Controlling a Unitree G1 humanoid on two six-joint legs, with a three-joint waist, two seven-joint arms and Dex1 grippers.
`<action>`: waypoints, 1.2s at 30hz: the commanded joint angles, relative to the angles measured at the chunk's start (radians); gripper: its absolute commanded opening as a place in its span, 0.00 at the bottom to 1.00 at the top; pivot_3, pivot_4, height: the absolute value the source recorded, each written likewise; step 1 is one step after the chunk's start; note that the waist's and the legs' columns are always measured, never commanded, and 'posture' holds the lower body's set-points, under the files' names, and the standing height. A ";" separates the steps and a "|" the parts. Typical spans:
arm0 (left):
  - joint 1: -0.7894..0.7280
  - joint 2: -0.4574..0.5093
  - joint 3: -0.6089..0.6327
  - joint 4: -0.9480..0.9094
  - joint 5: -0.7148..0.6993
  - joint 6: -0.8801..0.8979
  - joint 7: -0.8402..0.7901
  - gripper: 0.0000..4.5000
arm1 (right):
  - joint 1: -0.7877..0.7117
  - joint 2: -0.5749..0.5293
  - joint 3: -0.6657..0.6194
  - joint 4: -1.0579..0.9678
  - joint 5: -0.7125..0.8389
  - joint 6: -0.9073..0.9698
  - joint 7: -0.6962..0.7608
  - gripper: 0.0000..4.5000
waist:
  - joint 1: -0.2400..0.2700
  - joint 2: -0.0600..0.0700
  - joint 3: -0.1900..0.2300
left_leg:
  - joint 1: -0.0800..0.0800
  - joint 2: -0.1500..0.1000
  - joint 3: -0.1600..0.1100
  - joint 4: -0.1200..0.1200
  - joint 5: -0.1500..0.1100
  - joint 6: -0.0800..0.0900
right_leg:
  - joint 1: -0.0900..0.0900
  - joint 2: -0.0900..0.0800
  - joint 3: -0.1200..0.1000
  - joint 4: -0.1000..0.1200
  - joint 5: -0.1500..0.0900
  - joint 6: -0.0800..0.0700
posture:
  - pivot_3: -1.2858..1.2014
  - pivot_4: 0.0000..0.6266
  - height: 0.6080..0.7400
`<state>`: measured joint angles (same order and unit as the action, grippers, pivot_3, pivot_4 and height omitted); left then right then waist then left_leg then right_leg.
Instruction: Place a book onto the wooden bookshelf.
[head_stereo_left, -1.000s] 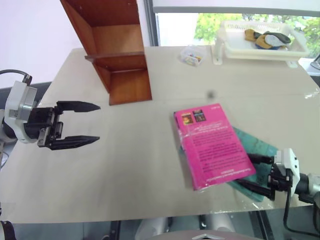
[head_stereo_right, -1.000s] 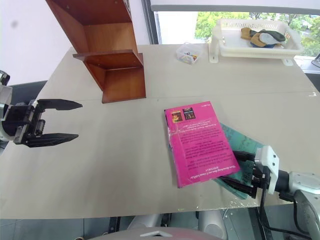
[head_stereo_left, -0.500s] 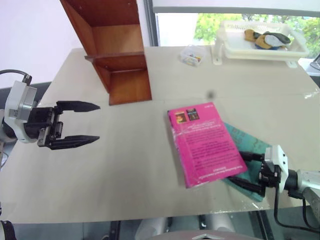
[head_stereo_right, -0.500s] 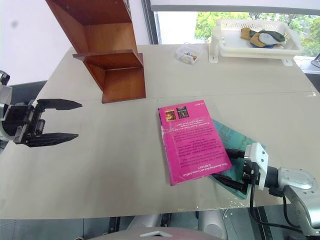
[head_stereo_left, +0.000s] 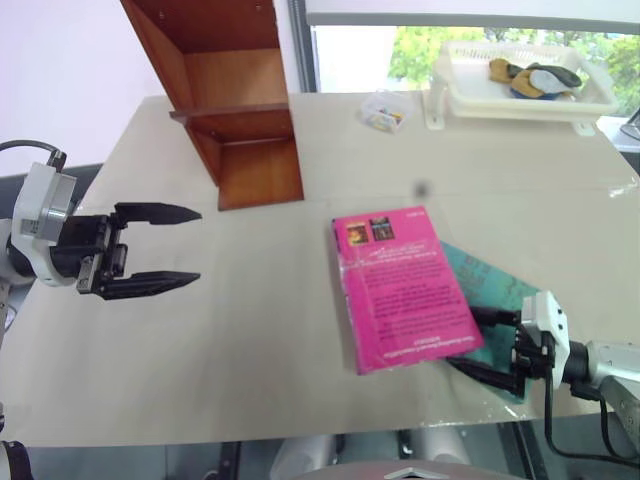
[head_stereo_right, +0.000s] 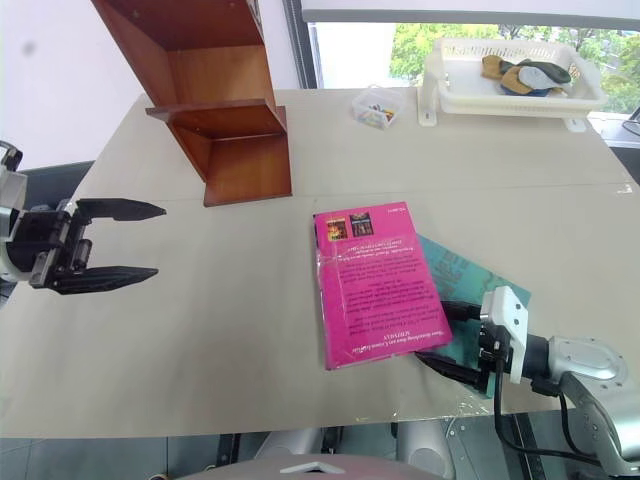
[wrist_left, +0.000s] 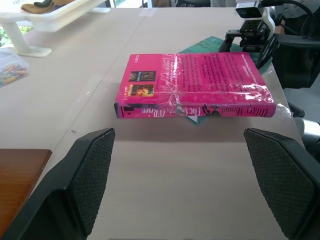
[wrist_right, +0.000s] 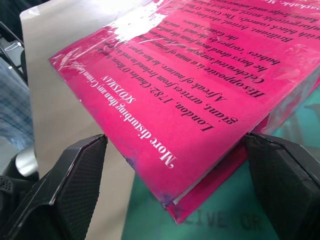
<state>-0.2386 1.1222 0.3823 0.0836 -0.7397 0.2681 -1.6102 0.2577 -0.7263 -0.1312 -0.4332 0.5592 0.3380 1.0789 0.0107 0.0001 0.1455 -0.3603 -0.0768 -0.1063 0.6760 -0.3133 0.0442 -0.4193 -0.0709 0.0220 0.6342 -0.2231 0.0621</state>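
The magenta-pink book (head_stereo_left: 400, 290) lies flat on the table, its right side resting on a teal book (head_stereo_left: 495, 295). My right gripper (head_stereo_left: 463, 338) is open at the table's near right edge. The pink book's near right corner sits between its wide-apart fingers (wrist_right: 75, 180), and I see no clamp on the cover. My left gripper (head_stereo_left: 197, 245) hovers open and empty over the table's left side, pointing across at the book's spine (wrist_left: 195, 110). The wooden bookshelf (head_stereo_left: 240, 110) stands upright at the far left, open front toward me.
A white basket (head_stereo_left: 520, 95) holding a few items stands at the far right by the window. A small clear box (head_stereo_left: 383, 110) sits left of it. Bare beige table (head_stereo_left: 250, 330) stretches between the left gripper and the books.
The pink book has slid left and turned slightly over the teal book, with my right gripper following it leftward. My left gripper has stayed still.
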 joint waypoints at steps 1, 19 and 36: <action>-0.017 0.004 0.011 0.000 -0.010 -0.019 -0.004 0.99 | 0.000 -0.005 -0.004 -0.037 0.016 0.001 -0.002 1.00 | 0.000 0.000 0.000 | 0.000 0.000 0.000 0.000 0.000 0.000 | 0.000 0.000 0.000 0.000 0.000 0.000 | 0.52 0.24 1.00; -0.011 -0.053 -0.042 -0.038 -0.005 0.069 0.020 0.99 | 0.248 -0.094 -0.402 0.074 0.040 -0.078 0.125 1.00 | 0.003 0.001 0.000 | 0.000 0.000 0.000 0.000 0.000 0.000 | 0.000 0.000 0.000 0.000 0.000 0.000 | 0.52 0.24 1.00; -0.117 -0.394 -0.353 -0.089 -0.110 0.701 0.416 0.99 | 0.255 -0.119 -0.674 -0.179 0.309 0.110 0.064 1.00 | 0.005 0.000 0.000 | 0.001 -0.001 -0.001 0.002 0.000 0.000 | 0.002 -0.001 0.003 0.002 0.000 0.000 | 0.52 0.24 1.00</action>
<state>-0.3179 0.7421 0.0234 -0.0109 -0.7911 0.8818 -1.2176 0.5136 -0.8348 -0.7559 -0.5714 0.8286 0.4300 1.1620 0.0155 -0.0004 0.1454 -0.3600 -0.0776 -0.1077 0.6791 -0.3133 0.0445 -0.4176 -0.0717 0.0252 0.6368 -0.2230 0.0623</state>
